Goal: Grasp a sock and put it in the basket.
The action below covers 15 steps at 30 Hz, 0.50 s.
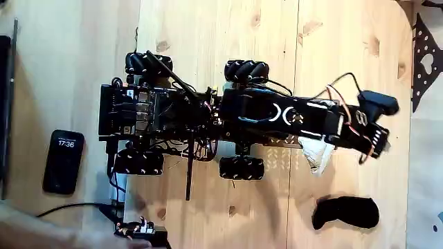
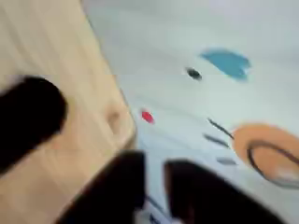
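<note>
The sock (image 1: 345, 213) is seen lying loose on the wooden table (image 1: 208, 28), low right in the fixed view, well apart from the gripper (image 1: 381, 142), which is held over the table edge above it. In the wrist view the sock (image 2: 28, 121) sits at far left, blurred. Whether the gripper is spread cannot be told. The arm should be swung toward the sock and centred before lowering.

Black smartphone (image 1: 63, 161), screen lit, flat near left edge of pale wooden tabletop (image 1: 208, 34). Black star-patterned sheet (image 1: 426, 59) at right edge. Wrist view: white printed sheet (image 2: 220, 89) with blue and orange shapes beside tabletop edge
</note>
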{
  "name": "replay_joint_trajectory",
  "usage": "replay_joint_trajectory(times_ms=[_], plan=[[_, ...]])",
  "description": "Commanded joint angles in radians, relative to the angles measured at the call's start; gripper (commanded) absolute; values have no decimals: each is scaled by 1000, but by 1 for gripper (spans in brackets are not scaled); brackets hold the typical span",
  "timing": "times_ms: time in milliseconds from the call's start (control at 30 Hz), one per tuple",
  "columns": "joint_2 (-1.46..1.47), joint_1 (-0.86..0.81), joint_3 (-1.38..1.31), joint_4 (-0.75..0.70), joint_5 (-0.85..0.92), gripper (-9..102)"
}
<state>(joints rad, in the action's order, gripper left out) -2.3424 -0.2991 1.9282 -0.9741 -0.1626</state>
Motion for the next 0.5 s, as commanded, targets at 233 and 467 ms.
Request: replay_joint_trajectory(times_ms=[233,467], plan=[[348,-233,-397,-40,31,1],[486,-287,-635,-89,107,1]])
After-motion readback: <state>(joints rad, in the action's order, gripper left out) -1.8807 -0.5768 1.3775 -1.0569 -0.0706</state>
